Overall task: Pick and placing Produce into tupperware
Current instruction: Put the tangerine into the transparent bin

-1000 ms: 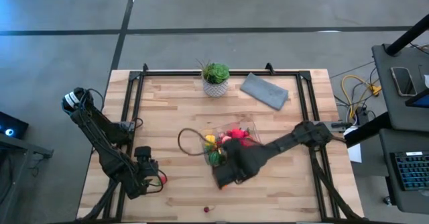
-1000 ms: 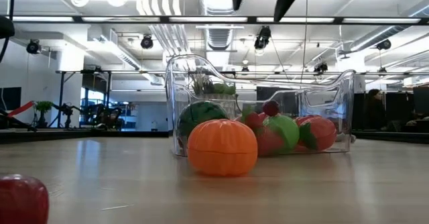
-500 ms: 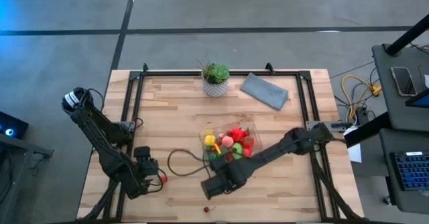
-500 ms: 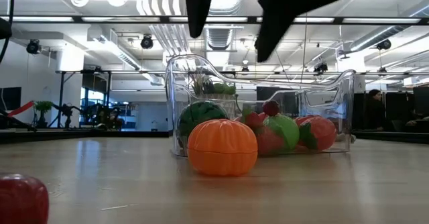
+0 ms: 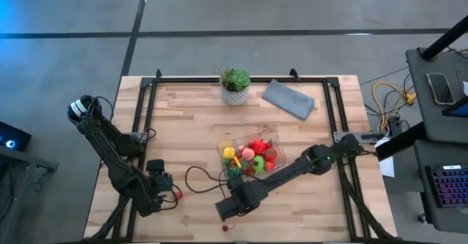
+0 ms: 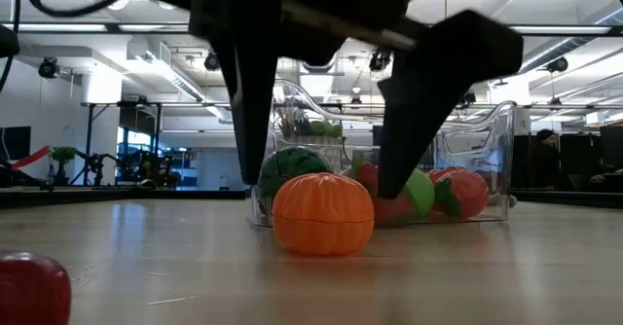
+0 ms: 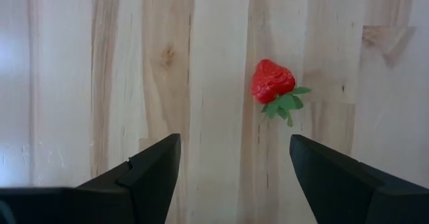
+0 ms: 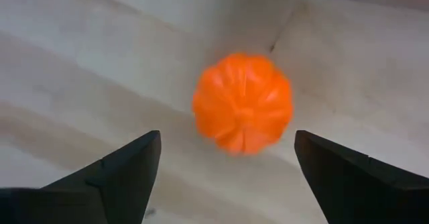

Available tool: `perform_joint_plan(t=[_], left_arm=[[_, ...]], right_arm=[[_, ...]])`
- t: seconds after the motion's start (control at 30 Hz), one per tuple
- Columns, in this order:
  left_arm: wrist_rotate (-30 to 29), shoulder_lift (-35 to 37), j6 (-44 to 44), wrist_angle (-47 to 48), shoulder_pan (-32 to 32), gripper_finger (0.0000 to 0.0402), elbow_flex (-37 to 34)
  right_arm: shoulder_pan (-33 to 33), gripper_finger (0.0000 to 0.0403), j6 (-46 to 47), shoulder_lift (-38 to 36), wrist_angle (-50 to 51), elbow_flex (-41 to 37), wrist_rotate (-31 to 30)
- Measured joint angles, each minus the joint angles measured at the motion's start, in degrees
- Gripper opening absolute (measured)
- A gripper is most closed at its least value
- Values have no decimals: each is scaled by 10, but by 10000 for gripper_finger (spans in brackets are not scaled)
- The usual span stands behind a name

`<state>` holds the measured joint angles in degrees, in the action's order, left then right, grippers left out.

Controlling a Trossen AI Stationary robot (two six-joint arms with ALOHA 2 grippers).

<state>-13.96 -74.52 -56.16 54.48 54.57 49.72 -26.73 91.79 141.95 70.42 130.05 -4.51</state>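
Right hand (image 6: 321, 184): spread wide, holding nothing, down low with one finger either side of the orange pumpkin-looking piece (image 6: 322, 213), not touching it as far as I can see. From above it sits in front of the tupperware, toward the worktop's near edge.
Orange piece: on the worktop (image 5: 190, 120) just in front of the tupperware (image 5: 248, 158), outside it.
Tupperware: clear tub around the middle of the worktop, already loaded with red, green, yellow and pink produce (image 5: 254, 153); the striped melon (image 6: 292, 164) shows through the wall.
Left hand (image 5: 167, 194): parked near the front-left corner, fingers apart, empty, a strawberry (image 7: 271, 84) lying on the wood just ahead of it.
Stray red piece (image 6: 34, 288): close to the low camera, well apart from the tub.
Back edge: potted plant (image 5: 235, 85) and grey cloth (image 5: 289, 98), side by side.
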Motion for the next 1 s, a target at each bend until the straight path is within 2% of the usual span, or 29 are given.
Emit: perform_joint_plan(t=[0.2,0.6,1.0], left_arm=[[0,0,-3,0,0,265,-2],[0,0,-4,0,0,265,-3],[0,0,-4,0,0,265,-4]], right_arm=[[7,326,7,8,2,0,-30],[9,322,-4,8,12,-17,-20],[9,247,-20,8,11,-20,-15]])
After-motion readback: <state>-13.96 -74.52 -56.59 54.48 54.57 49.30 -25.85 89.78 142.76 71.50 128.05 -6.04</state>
